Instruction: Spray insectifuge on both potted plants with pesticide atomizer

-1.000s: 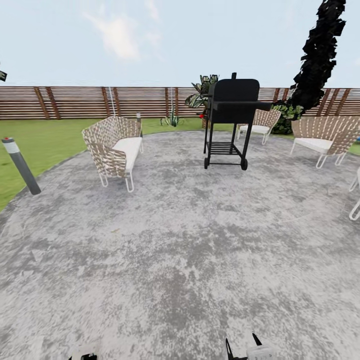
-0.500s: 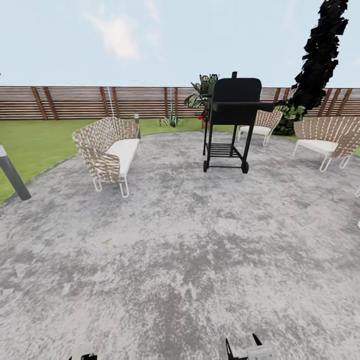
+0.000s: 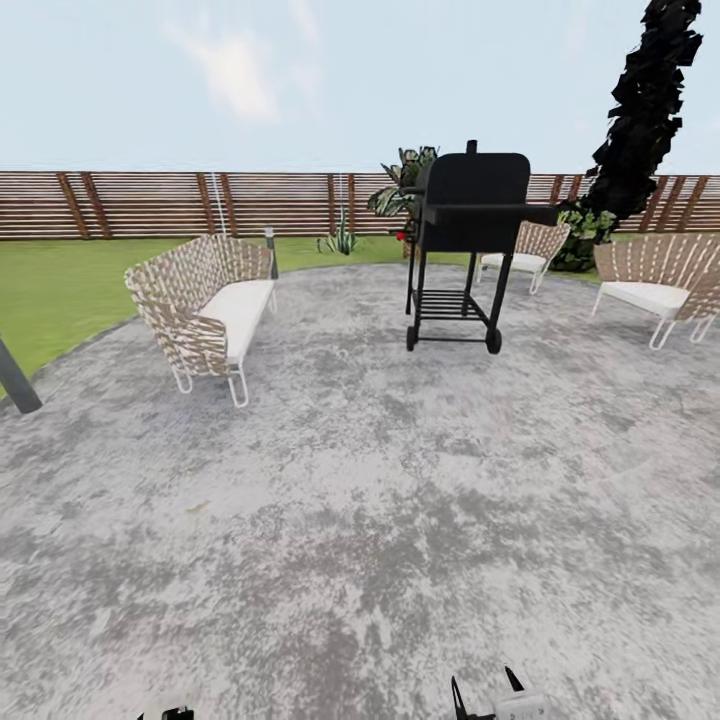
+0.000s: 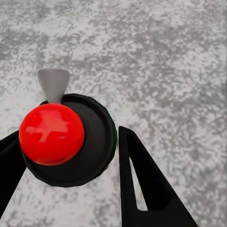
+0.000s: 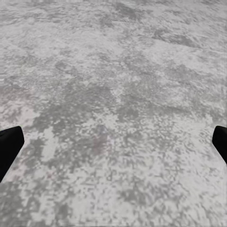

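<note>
1. Transit step: you are carrying the pesticide atomizer (image 4: 94, 142), its black body pinched in the left gripper (image 4: 66, 135); the right gripper (image 5: 113, 137) is spread wide and empty.
2. One potted plant (image 3: 341, 241) sits far off by the fence (image 3: 130, 205), beyond the patio (image 3: 350, 500).
3. Next, drive nearer, then aim the nozzle.

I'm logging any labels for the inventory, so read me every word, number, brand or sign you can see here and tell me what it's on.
None: no readable text anywhere.
The black wheeled barbecue grill, woven wicker sofa and brown slatted wooden fence bear no lettering.
</note>
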Robot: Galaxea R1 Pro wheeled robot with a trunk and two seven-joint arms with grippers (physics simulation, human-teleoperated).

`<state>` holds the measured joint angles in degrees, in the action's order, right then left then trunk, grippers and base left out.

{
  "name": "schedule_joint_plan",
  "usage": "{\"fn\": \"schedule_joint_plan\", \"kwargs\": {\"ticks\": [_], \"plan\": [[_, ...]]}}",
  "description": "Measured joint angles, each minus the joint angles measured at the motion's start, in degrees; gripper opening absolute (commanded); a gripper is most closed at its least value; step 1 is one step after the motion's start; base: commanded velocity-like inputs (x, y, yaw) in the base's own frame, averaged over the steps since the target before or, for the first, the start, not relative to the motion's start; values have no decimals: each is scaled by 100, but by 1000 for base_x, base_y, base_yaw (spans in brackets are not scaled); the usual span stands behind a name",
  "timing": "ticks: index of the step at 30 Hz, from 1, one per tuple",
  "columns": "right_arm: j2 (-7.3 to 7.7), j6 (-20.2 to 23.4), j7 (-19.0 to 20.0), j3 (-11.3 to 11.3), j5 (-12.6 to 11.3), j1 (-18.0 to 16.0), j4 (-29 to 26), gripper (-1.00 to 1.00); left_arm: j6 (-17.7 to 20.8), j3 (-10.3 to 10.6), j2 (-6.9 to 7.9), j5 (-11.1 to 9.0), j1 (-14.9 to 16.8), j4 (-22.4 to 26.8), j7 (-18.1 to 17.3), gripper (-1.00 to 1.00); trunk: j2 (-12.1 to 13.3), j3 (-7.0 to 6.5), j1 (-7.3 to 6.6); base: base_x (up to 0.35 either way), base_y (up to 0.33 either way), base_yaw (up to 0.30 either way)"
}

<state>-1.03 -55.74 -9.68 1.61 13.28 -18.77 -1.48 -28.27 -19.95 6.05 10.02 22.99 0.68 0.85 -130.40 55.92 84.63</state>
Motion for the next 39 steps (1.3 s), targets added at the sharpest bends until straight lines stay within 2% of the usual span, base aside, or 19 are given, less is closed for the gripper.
{"fn": "schedule_joint_plan", "kwargs": {"ticks": [26,39], "plan": [[-2,-2,0,0,-2,0,0,100,0,2,0,1,0,0,0,-100,0,1,-1,337,0,0],[-2,-8,0,0,-4,0,-5,100,0,2,0,0,0,0,0,-100,0,1,-1,338,0,66]]}}
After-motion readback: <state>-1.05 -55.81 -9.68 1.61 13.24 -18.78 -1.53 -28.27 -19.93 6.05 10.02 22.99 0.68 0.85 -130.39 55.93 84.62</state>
